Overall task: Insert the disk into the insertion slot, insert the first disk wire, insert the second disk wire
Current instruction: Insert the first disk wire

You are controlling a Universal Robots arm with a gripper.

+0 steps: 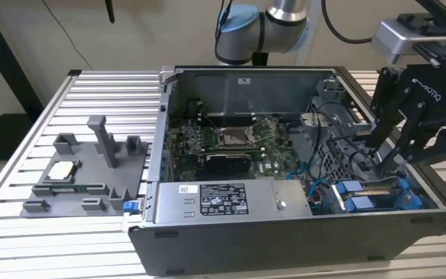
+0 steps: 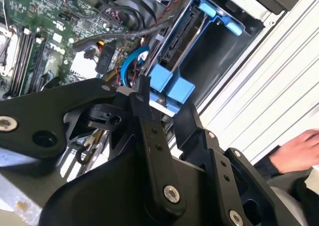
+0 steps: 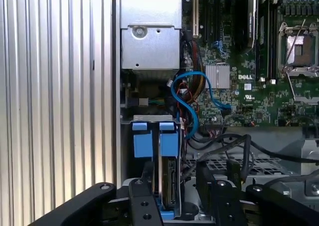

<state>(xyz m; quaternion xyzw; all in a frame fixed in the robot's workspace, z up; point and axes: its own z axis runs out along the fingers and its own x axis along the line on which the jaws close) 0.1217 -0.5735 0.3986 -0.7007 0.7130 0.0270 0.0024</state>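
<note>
The gripper (image 1: 380,158) reaches down into the case (image 1: 285,244) at the exterior view's right. Its fingers (image 3: 144,200) are parted and hold nothing. They straddle the disk (image 3: 170,181), with a gap showing on each side in the first wrist view.

The disk stands on edge in the slot (image 3: 144,167), its blue tabs (image 3: 154,143) at the rim, so the first step looks done or nearly so. How fully the disk is seated cannot be told. Neither wire appears to be in hand.

Any move from here calls for a straight, careful path — room is tight. A looping blue cable (image 3: 192,104) and black cables (image 3: 234,143) crowd just beside the slot, between it and the motherboard (image 1: 231,136). The power supply (image 1: 223,200) lies near. A person's hand (image 2: 299,146) sits outside the case, over the table (image 1: 107,93) — well apart from the slot.
</note>
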